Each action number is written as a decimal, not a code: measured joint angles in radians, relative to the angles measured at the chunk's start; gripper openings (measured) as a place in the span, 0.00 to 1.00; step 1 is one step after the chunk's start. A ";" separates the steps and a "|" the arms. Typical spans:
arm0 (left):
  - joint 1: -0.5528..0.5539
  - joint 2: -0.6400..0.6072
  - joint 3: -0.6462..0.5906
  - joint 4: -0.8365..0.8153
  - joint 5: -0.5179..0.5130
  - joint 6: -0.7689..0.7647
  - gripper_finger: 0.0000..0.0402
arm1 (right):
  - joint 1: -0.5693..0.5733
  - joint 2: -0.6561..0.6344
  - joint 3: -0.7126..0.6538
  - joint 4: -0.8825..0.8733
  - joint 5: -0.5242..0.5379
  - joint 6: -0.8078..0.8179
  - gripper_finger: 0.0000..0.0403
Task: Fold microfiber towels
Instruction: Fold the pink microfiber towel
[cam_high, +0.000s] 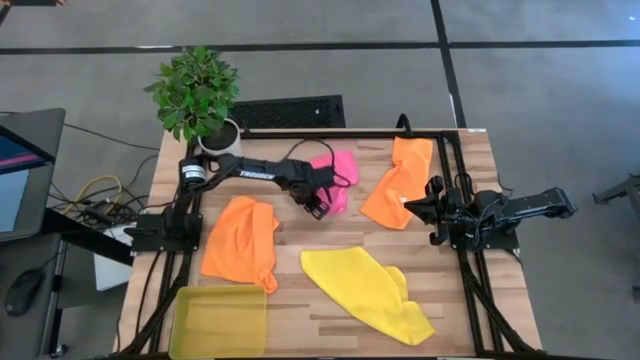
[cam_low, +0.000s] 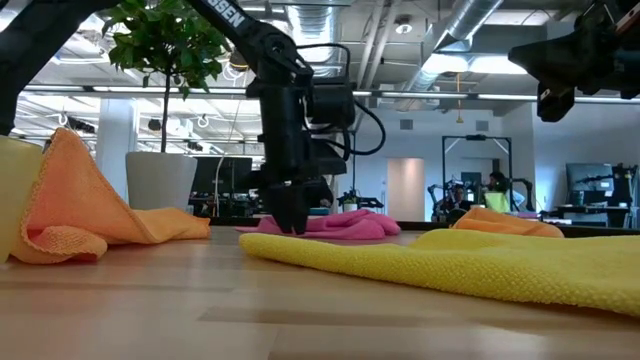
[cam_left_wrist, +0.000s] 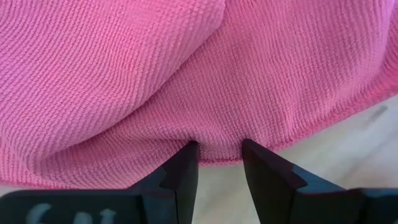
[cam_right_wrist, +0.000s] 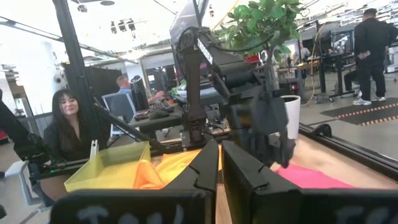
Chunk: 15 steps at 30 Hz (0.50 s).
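Directly ahead of my left gripper (cam_left_wrist: 216, 163), fingers slightly apart and straddling its hem: pink towel (cam_high: 338, 180), bunched, presumably approached at the edge for a corner to pull flat. Beside and behind that gripper: two orange towels (cam_high: 240, 240) (cam_high: 398, 180), yellow towel (cam_high: 368, 288), all crumpled, unfolded; my right gripper (cam_right_wrist: 219, 163), nearly closed, empty, hovers well aside. Support: pale wooden tabletop (cam_high: 310, 325) carrying a yellow-green tray (cam_high: 220, 322) and potted plant (cam_high: 198, 95); open workshop beyond, people seated and standing.

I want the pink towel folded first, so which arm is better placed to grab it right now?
Left, likely. The left gripper is down at the pink towel's edge, fingers slightly apart around the hem. The right gripper hangs raised at the table's right side, beside an orange towel.
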<state>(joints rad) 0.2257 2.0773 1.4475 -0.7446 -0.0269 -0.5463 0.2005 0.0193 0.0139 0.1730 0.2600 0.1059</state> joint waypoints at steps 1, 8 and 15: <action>-0.012 0.000 0.000 0.001 0.000 -0.011 0.30 | 0.000 0.000 0.000 0.000 0.000 0.000 0.11; -0.072 0.000 0.000 0.005 -0.005 -0.107 0.30 | 0.000 0.000 0.000 0.000 0.000 0.000 0.11; -0.054 -0.081 0.072 -0.132 -0.044 -0.174 0.30 | 0.000 0.000 0.000 0.000 0.000 0.000 0.11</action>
<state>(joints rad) 0.1714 1.9959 1.5198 -0.8762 -0.0708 -0.7203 0.2005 0.0193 0.0139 0.1731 0.2596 0.1062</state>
